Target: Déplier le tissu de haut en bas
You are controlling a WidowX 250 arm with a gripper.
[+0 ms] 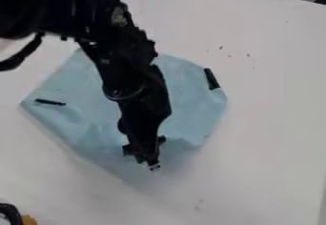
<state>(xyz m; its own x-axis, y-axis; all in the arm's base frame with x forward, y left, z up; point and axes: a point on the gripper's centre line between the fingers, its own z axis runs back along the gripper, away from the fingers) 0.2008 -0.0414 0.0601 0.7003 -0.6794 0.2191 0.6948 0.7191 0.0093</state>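
My black gripper (147, 161) hangs low over the front part of the light blue cloth (79, 119), near its lower edge. The arm comes from the upper left and covers the middle of the cloth. The cloth lies on the white table with a corner pointing left, a rounded right side and some creases toward the front. Whether the fingertips touch or hold the fabric cannot be told.
A short black strip (211, 78) lies at the cloth's right edge and a thin black one (50, 102) near its left corner. Dark specks dot the white table (274, 109) at upper right. A black and orange-yellow object (28, 219) stands at the lower left corner.
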